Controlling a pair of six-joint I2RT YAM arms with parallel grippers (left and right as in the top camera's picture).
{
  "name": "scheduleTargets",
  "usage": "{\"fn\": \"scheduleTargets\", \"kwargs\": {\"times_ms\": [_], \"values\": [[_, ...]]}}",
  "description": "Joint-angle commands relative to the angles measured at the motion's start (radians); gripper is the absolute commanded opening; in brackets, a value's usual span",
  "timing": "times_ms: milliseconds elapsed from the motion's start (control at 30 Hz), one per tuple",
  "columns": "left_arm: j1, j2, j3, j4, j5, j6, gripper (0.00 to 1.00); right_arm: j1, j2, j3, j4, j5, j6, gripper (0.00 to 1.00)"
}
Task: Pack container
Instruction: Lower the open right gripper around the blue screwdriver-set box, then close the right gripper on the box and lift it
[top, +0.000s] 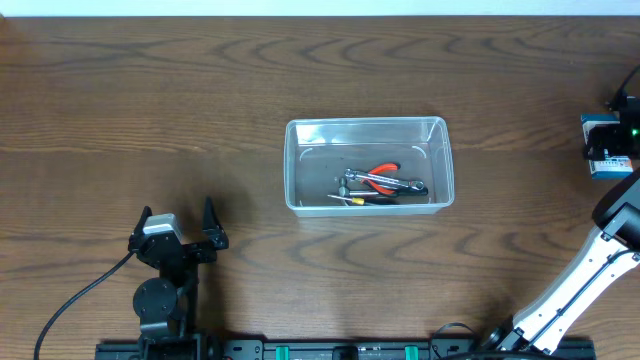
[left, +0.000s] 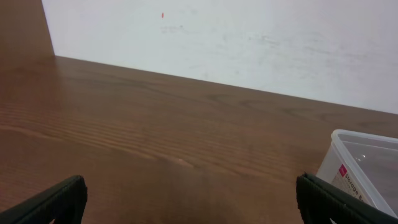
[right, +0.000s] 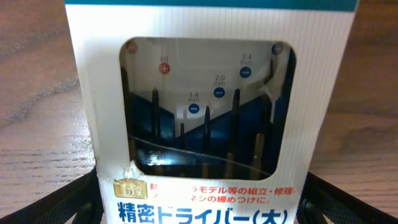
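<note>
1. Brown wood-grain table (top: 150, 100) filled the overhead view, with both arms based at the near edge.
2. Dead centre sat the clear container (top: 366, 122), upright and unlidded, its long axis running left to right across the table.
3. Over to the right gripper (right: 199, 208), parked out at the far right edge! Its fingers (right: 50, 202) stood wide, flanking the narrow width of the blue-and-white screwdriver box (right: 205, 124), which ran lengthways away from the wrist. They sat right at the box's edges, and I could not tell whether they were pinching it or just bracketing it.
4. Here was the relation that mattered: the container lay well apart from that gripper, off to the robot's left. The carry looked like a long sideways sweep toward the middle, and the right arm was plainly the one placed for it.
5. The left gripper (top: 178, 212) sat well above the table at the near left, fingers spread on nothing, facing bare wood.
6. Smallest last: a few hand tools (top: 380, 185), red-handled pliers among them, lay in the container's near right part.
</note>
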Motion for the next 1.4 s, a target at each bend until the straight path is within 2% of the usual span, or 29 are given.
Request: {"fn": "scheduleTargets", "kwargs": {"times_ms": [0,167,333,467,633,867,933,1033,1367], "values": [[0.006,-0.006,-0.015,-0.041,-0.016,0.005,0.98,0.016,0.043,0.011,0.016,0.023,-0.012,0.91],[0.006,-0.006,-0.015,-0.040,-0.016,0.005,0.98,0.029,0.043,0.011,0.031,0.039,-0.008,0.82],[0.006,-0.006,-0.015,-0.041,-0.016,0.005,0.98,0.043,0.043,0.012,0.040,0.074,0.012,0.80],[0.006,-0.006,-0.015,-0.041,-0.016,0.005,0.98,0.048,0.043,0.022,0.041,0.083,0.027,0.70],[0.006,-0.006,-0.015,-0.041,-0.016,0.005,0.98,0.048,0.043,0.059,0.025,0.082,0.042,0.69],[0.006,-0.006,-0.015,-0.041,-0.016,0.005,0.98,0.048,0.042,0.229,-0.054,0.019,0.063,0.68],[0.006,-0.006,-0.015,-0.040,-0.016,0.005,0.98,0.054,0.042,0.304,-0.092,-0.002,0.063,0.62],[0.006,-0.006,-0.015,-0.040,-0.016,0.005,0.98,0.073,0.037,0.392,-0.136,-0.003,0.063,0.60],[0.006,-0.006,-0.015,-0.041,-0.016,0.005,0.98,0.262,-0.036,0.599,-0.246,-0.069,0.044,0.62]]}}
